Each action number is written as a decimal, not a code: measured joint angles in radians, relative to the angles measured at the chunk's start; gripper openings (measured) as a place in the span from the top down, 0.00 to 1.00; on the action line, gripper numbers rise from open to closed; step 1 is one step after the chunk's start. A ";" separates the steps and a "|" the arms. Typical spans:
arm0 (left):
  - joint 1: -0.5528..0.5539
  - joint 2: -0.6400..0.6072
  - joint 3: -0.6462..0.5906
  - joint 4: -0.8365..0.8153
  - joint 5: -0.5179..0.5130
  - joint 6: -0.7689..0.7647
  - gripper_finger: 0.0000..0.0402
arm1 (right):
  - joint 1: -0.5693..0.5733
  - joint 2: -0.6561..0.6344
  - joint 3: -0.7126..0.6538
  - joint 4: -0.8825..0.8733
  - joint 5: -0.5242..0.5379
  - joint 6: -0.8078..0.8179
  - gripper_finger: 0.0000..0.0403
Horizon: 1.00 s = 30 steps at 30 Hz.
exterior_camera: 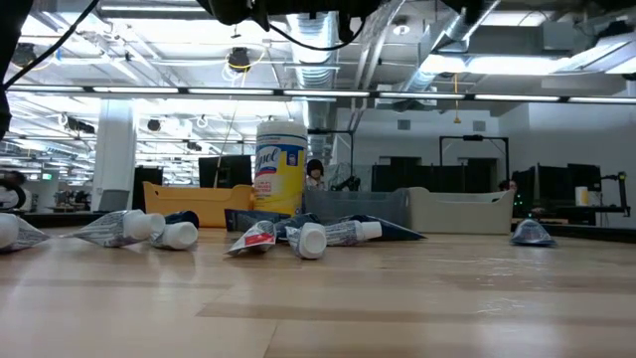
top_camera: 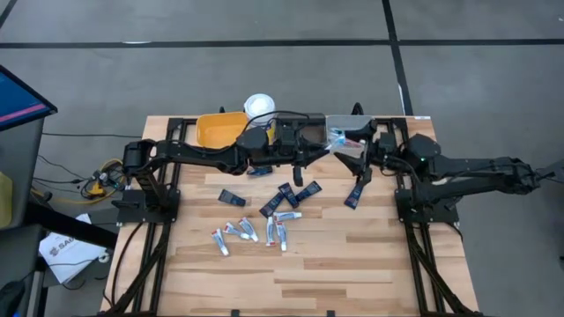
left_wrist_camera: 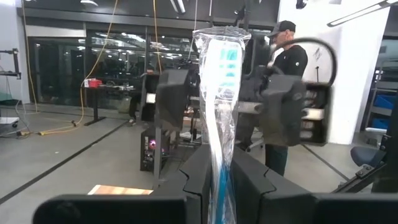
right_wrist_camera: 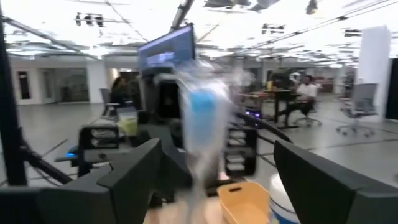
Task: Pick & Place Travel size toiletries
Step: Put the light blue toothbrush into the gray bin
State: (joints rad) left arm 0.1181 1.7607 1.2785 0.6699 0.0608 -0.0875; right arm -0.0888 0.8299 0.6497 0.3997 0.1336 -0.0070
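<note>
While both arms reach inward, left tool (left_wrist_camera: 221, 180) clamps wrapped toothbrush (left_wrist_camera: 221, 93) upright

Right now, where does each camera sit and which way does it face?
High: above the table, facing straight down; both arms show, meeting by the grey bins.
Low: at table-top height, facing level across the white tubes into the room; arm parts at top.
Left wrist: on the left arm, looking past the left tool, shut on a wrapped toothbrush.
Right wrist: on the right arm, looking past the open right tool.
Shared: high and right wrist both show the yellow bin.
</note>
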 joint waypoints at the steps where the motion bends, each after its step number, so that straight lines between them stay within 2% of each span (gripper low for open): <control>1: 0.000 0.000 0.000 0.000 0.000 0.000 0.91 | -0.004 0.016 0.018 -0.006 -0.022 0.005 0.24; 4: 0.000 0.000 0.000 0.000 0.000 0.000 0.92 | -0.014 0.054 0.056 -0.010 -0.088 0.031 0.24; 8: 0.000 0.000 0.000 0.000 0.000 0.000 0.92 | -0.019 0.099 0.081 -0.016 -0.111 0.041 0.25; 12: 0.000 0.000 0.000 0.000 0.000 0.000 0.91 | -0.020 0.122 0.096 -0.011 -0.110 0.041 0.33; 15: 0.000 0.000 0.000 0.000 0.000 0.000 0.91 | -0.019 0.127 0.097 -0.011 -0.111 0.041 0.46; 21: 0.000 0.000 0.000 0.001 0.003 0.000 0.91 | -0.020 0.123 0.098 -0.014 -0.110 0.033 0.83; 23: 0.000 0.000 0.000 0.002 0.008 -0.001 0.91 | -0.021 0.118 0.098 -0.023 -0.106 0.025 0.92; 27: -0.001 0.000 0.000 0.002 0.005 0.000 0.90 | -0.025 0.114 0.098 -0.036 -0.109 0.032 0.92; 30: -0.001 0.000 0.000 0.000 0.000 0.000 0.90 | -0.027 0.114 0.098 -0.040 -0.109 0.041 0.88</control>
State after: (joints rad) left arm 0.1173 1.7607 1.2781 0.6697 0.0605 -0.0879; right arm -0.1157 0.9440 0.7479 0.3600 0.0249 0.0345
